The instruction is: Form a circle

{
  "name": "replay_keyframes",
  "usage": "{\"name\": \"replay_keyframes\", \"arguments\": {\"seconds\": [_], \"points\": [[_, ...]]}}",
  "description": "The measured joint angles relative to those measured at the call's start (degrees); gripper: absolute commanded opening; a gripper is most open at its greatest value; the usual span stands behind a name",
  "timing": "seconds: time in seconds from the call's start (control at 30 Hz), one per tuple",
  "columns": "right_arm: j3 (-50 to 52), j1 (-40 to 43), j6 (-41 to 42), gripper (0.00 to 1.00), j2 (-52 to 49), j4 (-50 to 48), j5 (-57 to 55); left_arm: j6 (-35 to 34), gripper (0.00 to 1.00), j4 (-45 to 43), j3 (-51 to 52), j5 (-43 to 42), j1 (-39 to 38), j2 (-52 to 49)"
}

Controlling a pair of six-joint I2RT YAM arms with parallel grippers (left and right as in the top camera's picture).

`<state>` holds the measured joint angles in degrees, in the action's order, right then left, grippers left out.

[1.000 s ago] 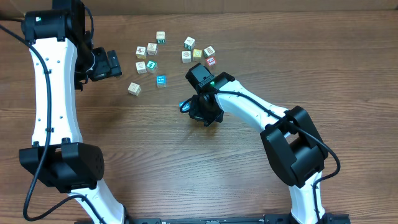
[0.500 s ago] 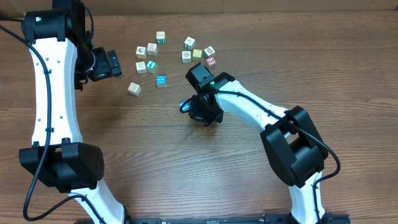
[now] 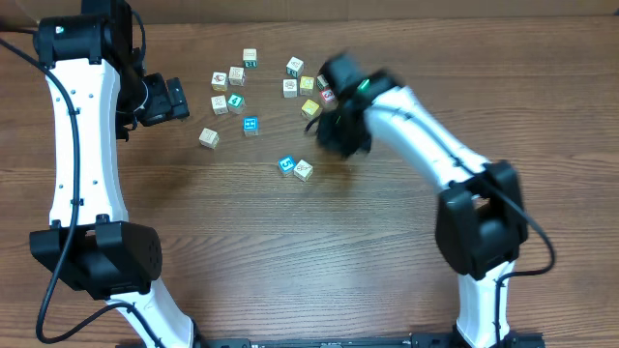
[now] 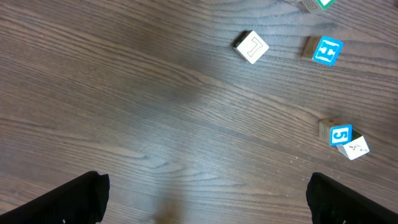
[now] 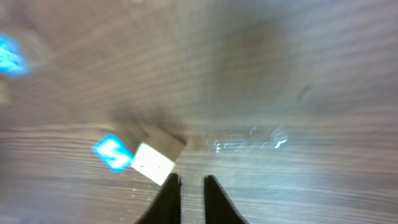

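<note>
No circle of cubes shows in these views. A bright blue cube [image 3: 286, 164] and a cream-white cube [image 3: 304, 170] lie touching at mid-table; the right wrist view shows them as the blue cube [image 5: 112, 153] and the cream cube [image 5: 153, 162]. A second blue cube [image 3: 250, 125] sits apart to the upper left, and a pink cube [image 3: 328, 95] lies among the far cubes. My right gripper [image 3: 338, 133], blurred, hovers up and right of the pair, shut [image 5: 191, 179] with nothing in it. My left gripper [image 3: 180, 97] stands wide open [image 4: 214, 205] over bare wood.
Several cream cubes lie scattered at the back [image 3: 237, 75], with a yellow cube [image 3: 308, 83] and a teal-green cube [image 3: 235, 101] among them. A lone cream cube [image 3: 209, 137] sits near the left arm. The left wrist view shows this cream cube [image 4: 251, 46] and the blue cube [image 4: 326, 51].
My right gripper has lifted off the blue and cream pair and swung up and right toward the far cubes, leaving the pair uncovered on the table. The left arm has stayed still.
</note>
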<state>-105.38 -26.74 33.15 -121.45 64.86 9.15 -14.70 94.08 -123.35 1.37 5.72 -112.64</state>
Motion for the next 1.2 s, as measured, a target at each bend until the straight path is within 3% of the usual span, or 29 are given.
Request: {"name": "replay_keyframes", "arguments": {"seconds": [0.17,0.23,0.57,1.2], "points": [[-17.0,6.3,-6.3,0.61,1.3,3.6,-0.8,0.0,0.99,0.0,0.0,0.0,0.0,0.0],[-20.6,7.4,-9.7,0.66,2.6,2.3,-1.6,0.0,1.00,0.0,0.0,0.0,0.0,0.0],[-23.0,7.0,-19.4,0.69,1.1,-2.8,-3.6,0.0,1.00,0.0,0.0,0.0,0.0,0.0],[-22.8,7.0,-21.0,0.64,-18.7,-11.3,-4.1,0.0,0.99,0.0,0.0,0.0,0.0,0.0]]}}
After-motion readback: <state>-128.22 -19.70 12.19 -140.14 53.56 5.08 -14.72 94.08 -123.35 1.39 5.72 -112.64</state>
